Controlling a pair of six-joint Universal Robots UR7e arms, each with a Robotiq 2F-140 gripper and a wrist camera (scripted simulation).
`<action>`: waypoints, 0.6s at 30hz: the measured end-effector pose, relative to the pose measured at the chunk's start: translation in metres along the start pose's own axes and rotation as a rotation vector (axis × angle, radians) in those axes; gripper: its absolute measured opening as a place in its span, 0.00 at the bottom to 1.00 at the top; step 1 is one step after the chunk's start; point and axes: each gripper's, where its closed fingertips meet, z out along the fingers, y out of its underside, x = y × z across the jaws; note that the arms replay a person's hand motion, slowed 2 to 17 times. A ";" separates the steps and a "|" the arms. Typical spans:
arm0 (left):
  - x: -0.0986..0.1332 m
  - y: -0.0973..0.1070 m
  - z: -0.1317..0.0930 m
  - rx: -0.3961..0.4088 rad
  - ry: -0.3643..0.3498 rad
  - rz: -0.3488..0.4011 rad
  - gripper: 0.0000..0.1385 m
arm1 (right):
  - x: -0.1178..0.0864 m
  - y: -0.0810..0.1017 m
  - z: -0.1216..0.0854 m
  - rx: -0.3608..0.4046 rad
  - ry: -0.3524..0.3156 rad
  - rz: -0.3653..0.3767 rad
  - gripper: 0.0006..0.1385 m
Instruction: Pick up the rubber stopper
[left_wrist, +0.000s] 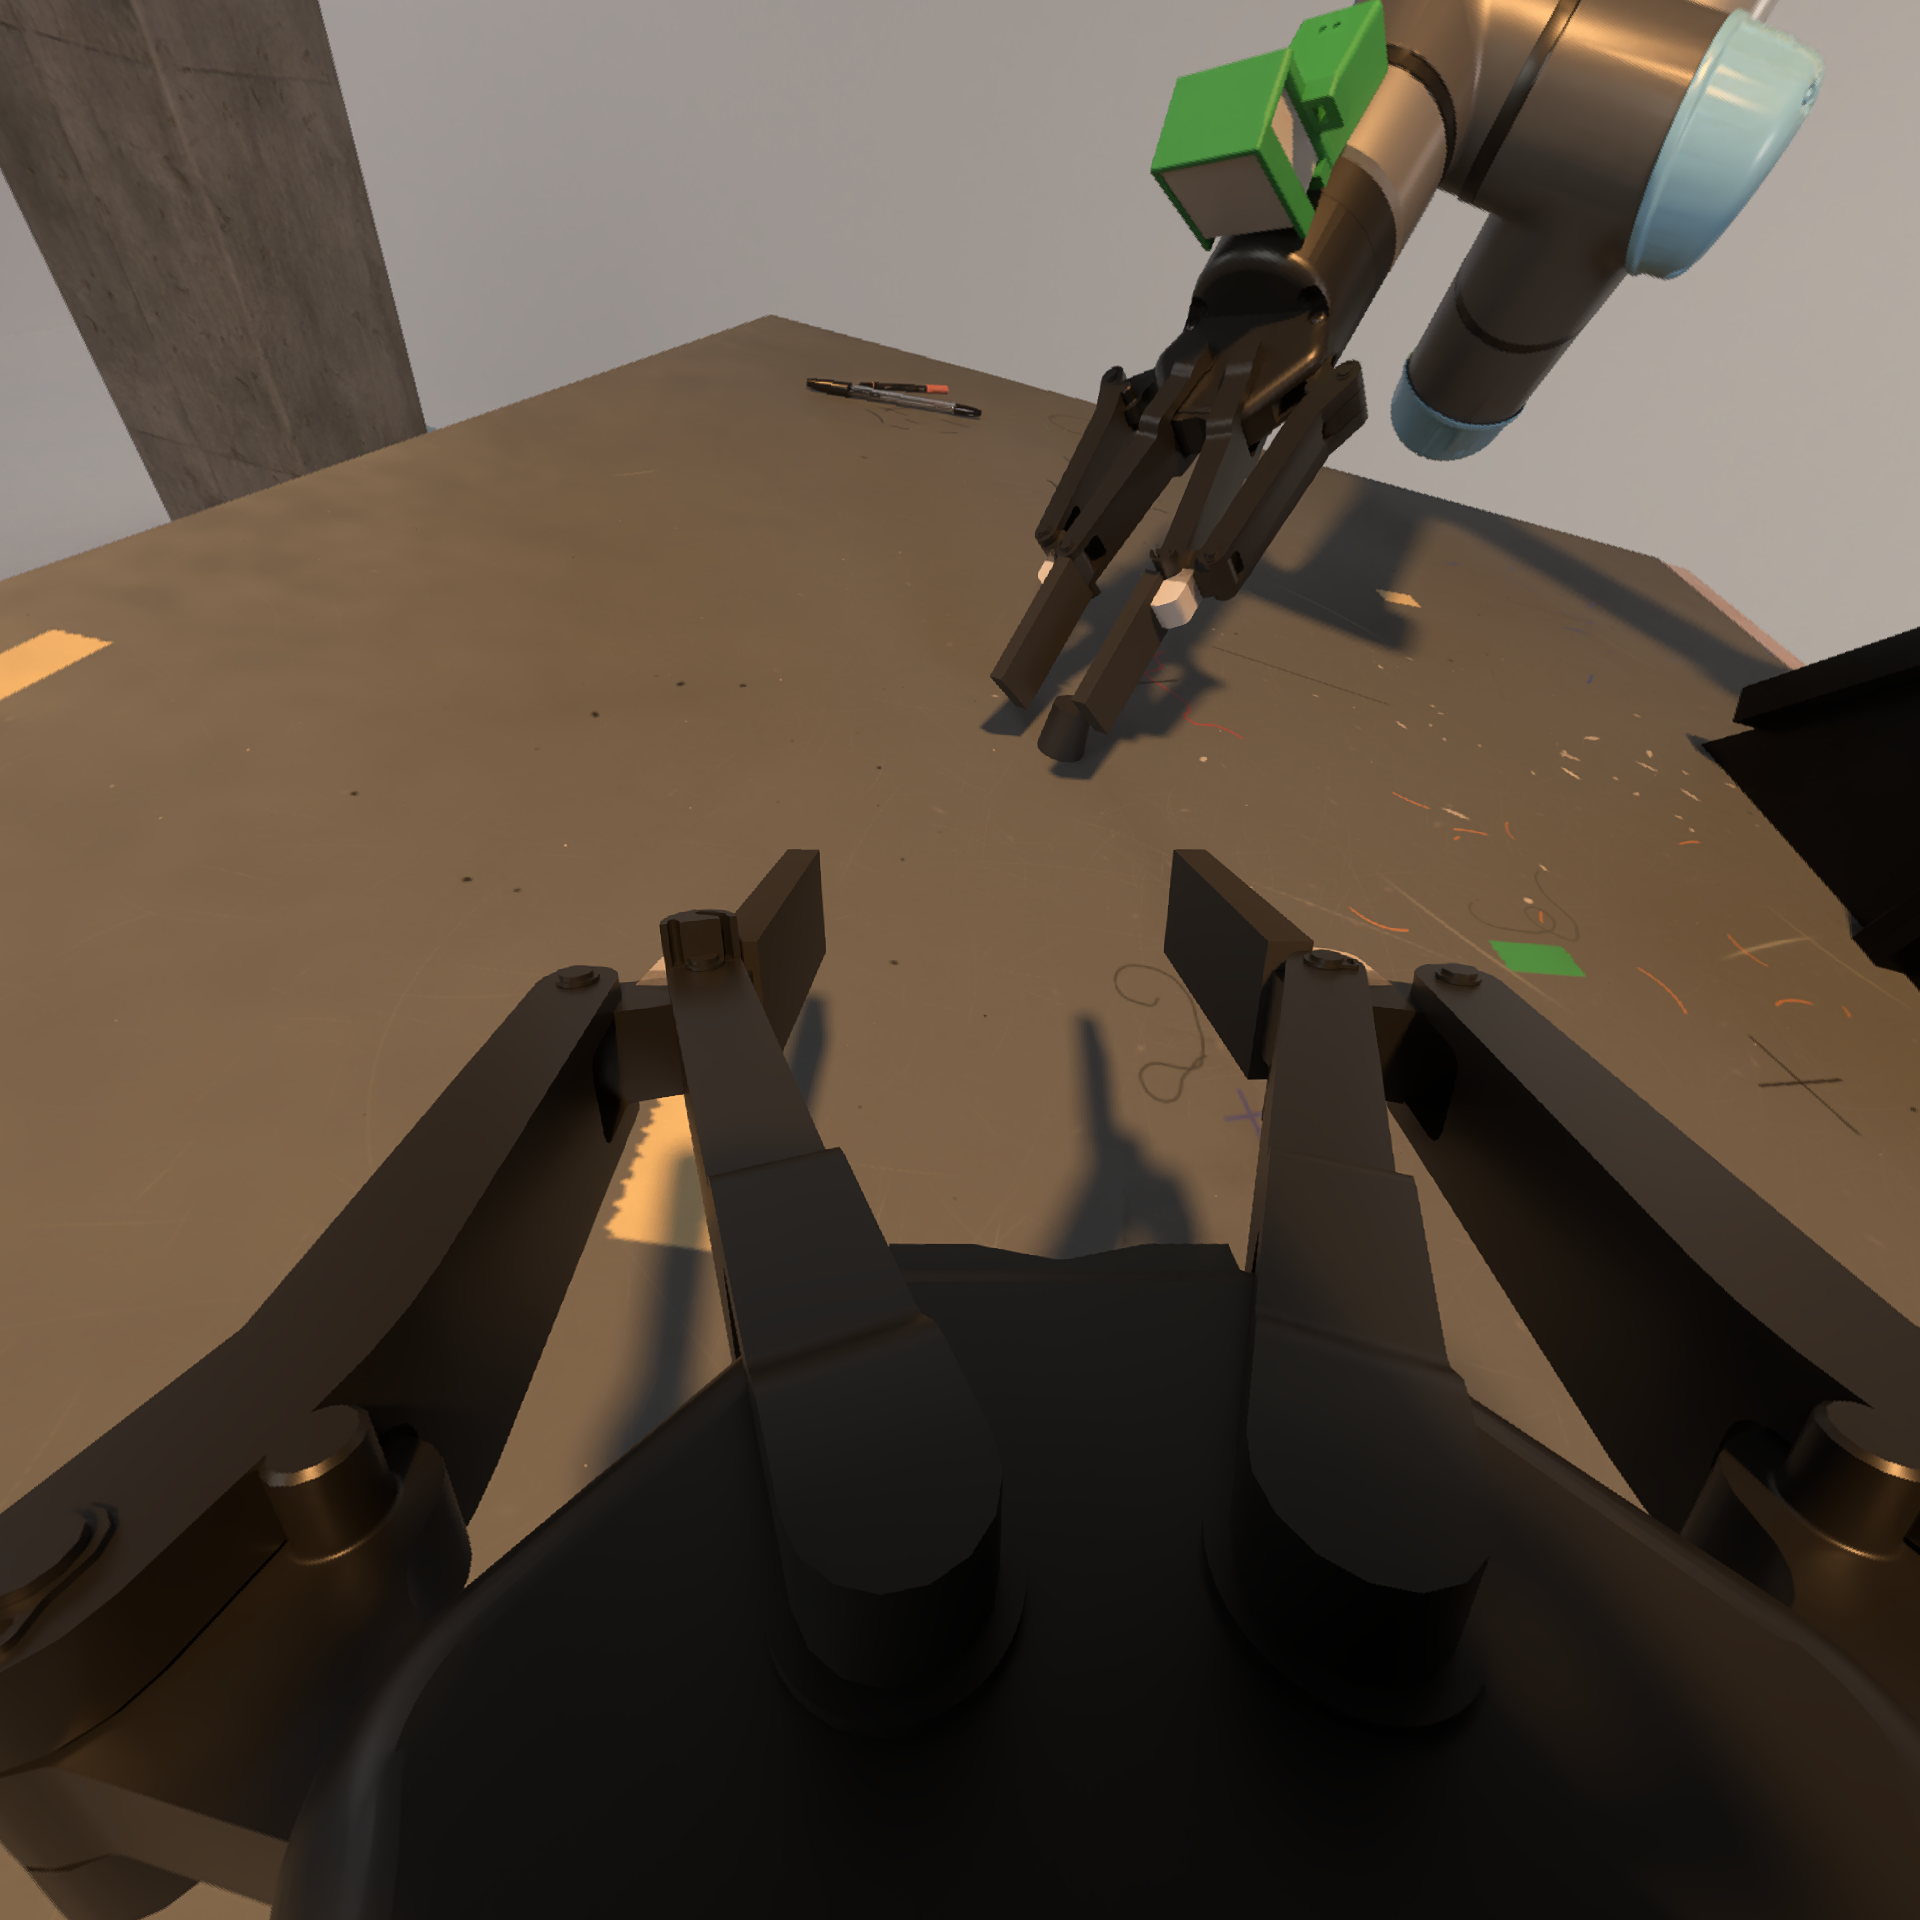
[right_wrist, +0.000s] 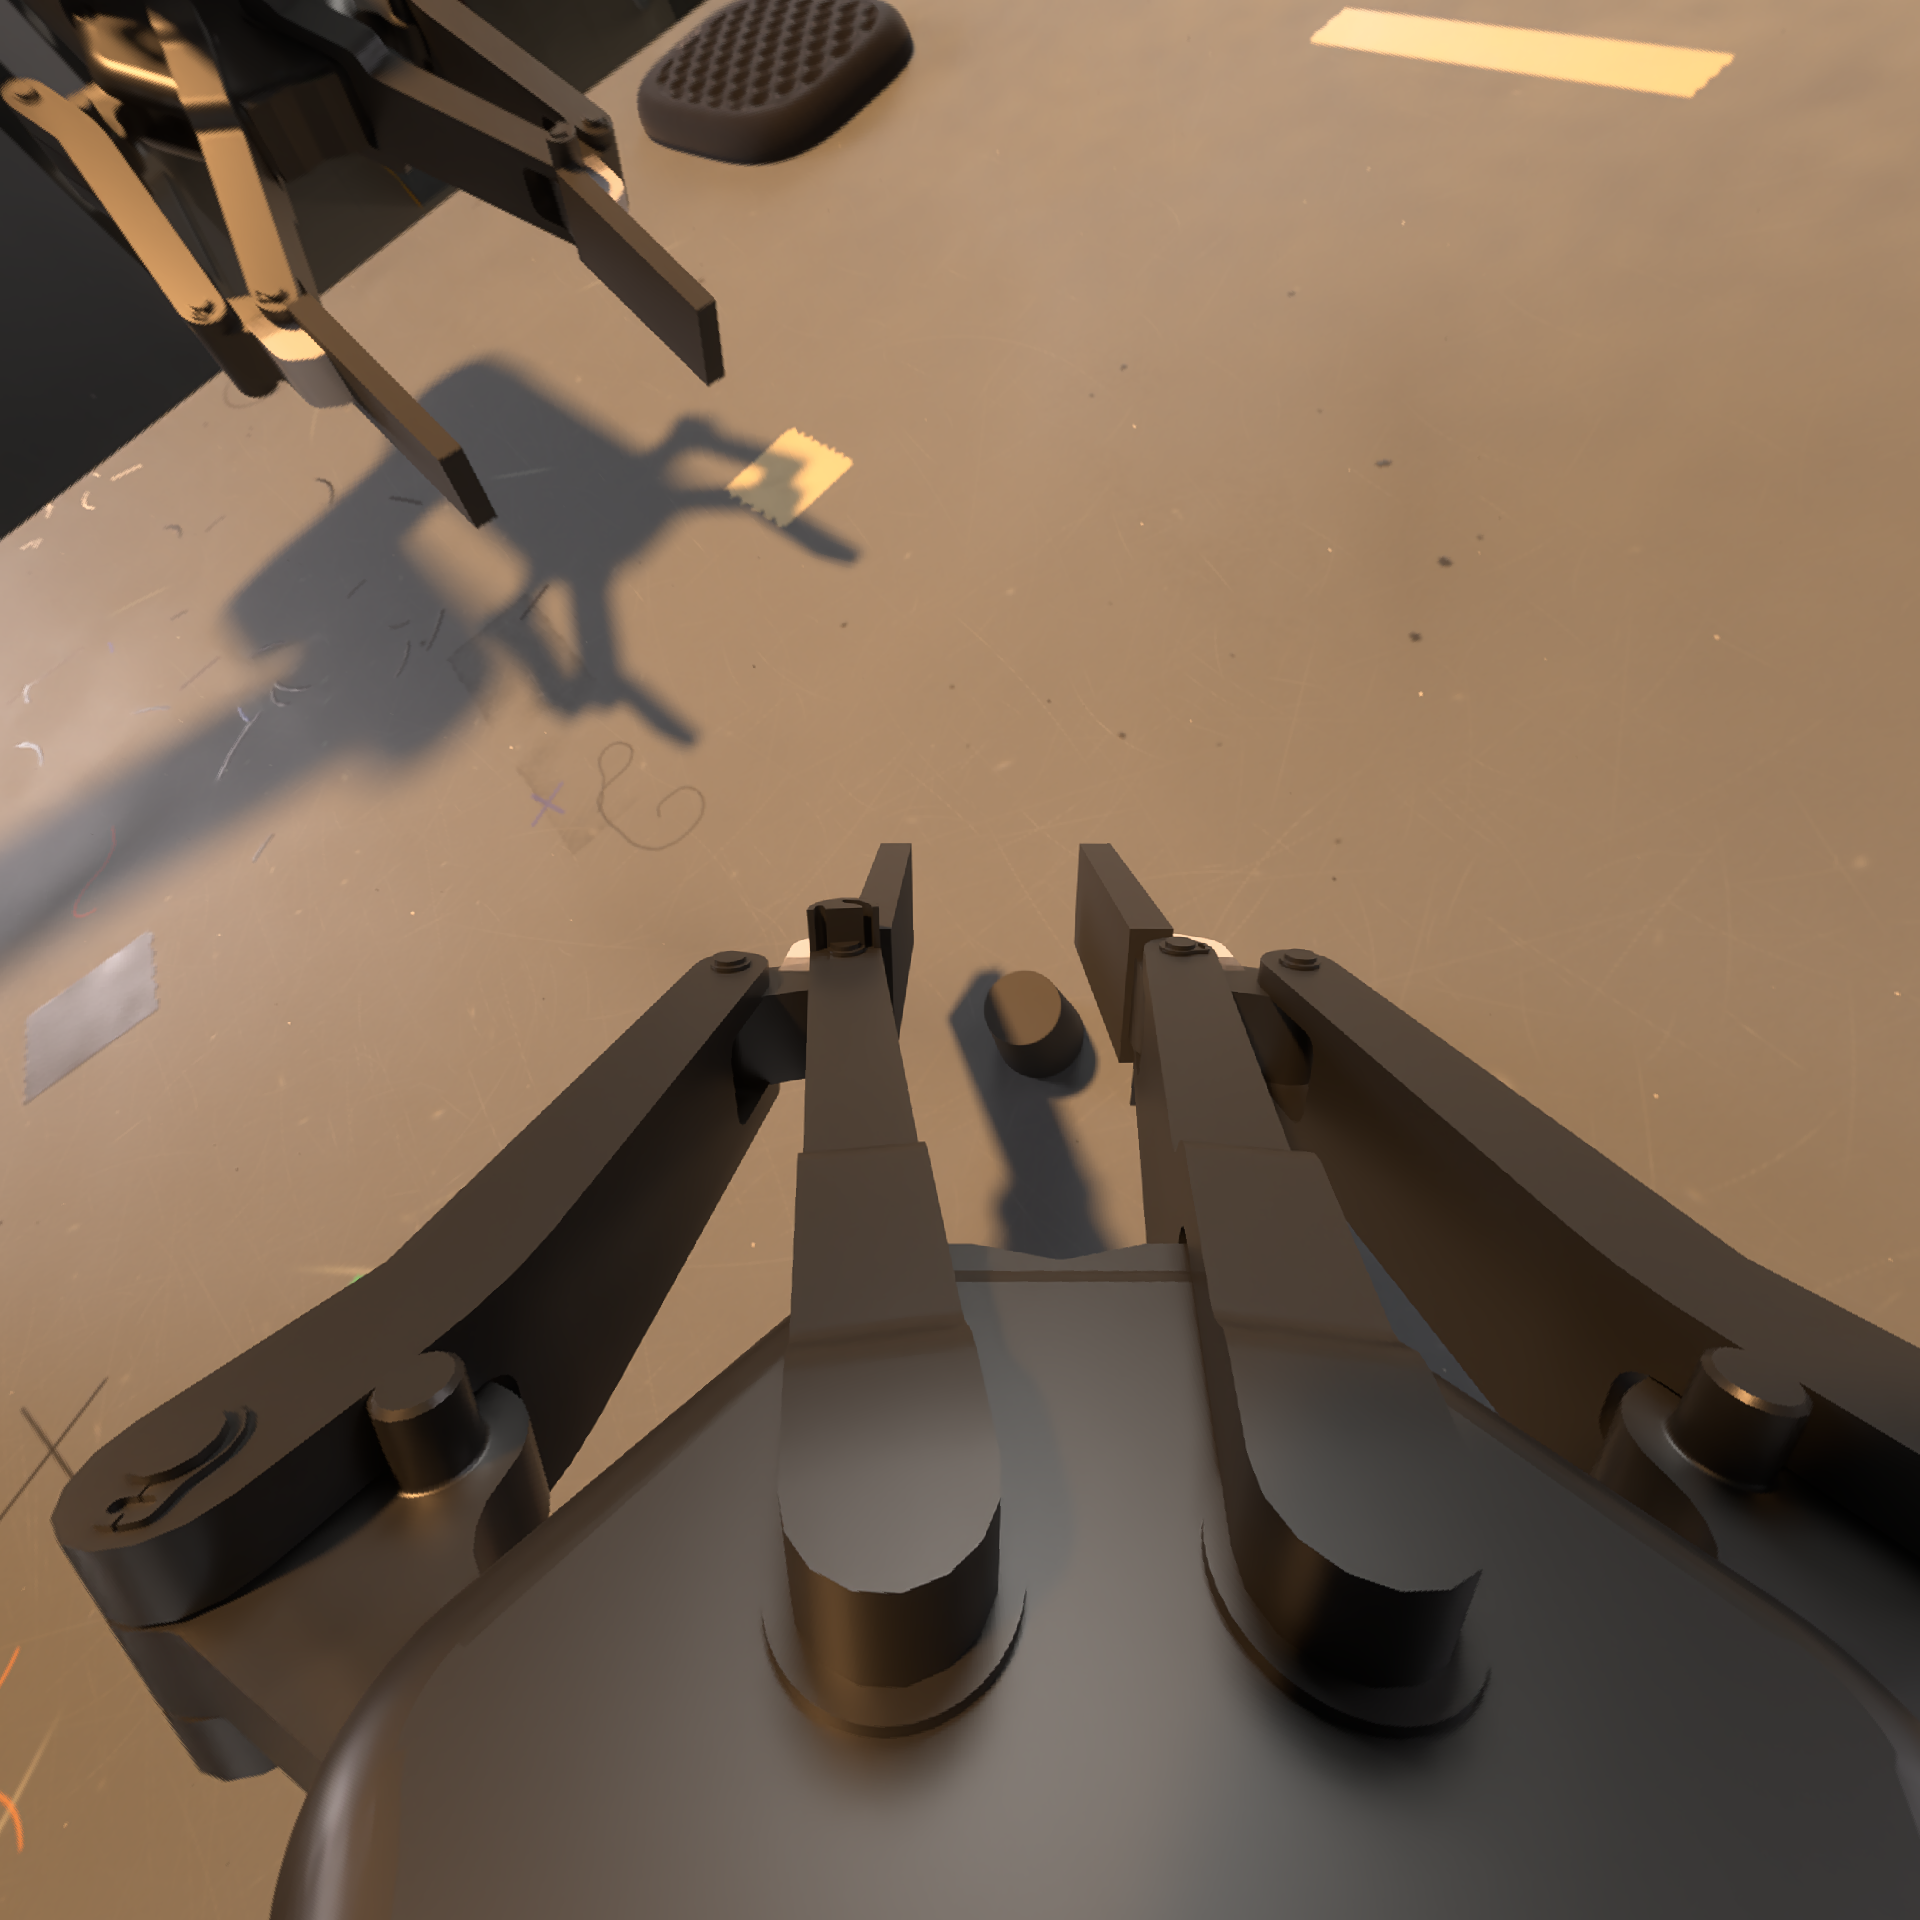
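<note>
the small, dark, tapered rubber stopper (right_wrist: 1029, 1020) lies on the scuffed brown table (right_wrist: 1351, 520) between the right gripper (right_wrist: 995, 894)'s parted, empty flat fingers; the left gripper (left_wrist: 995, 904) hangs wide apart, empty.

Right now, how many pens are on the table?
2. Both pens lie side by side at the table's far edge. Others may lie out of view.

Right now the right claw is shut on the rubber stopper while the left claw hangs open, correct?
Not quite. The right claw is open, straddling the rubber stopper, which sits on the table ungripped, as the right wrist view shows. The left claw does hang open.
</note>
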 end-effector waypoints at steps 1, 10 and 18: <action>0.000 0.000 0.001 0.000 0.001 0.005 0.63 | -0.002 -0.002 0.000 0.007 -0.003 -0.003 0.31; 0.004 0.004 0.010 -0.016 0.023 0.042 0.63 | -0.041 -0.027 0.001 0.092 -0.112 -0.035 0.39; 0.008 0.006 0.017 -0.024 0.049 0.055 0.65 | -0.065 -0.043 0.008 0.122 -0.174 -0.061 0.48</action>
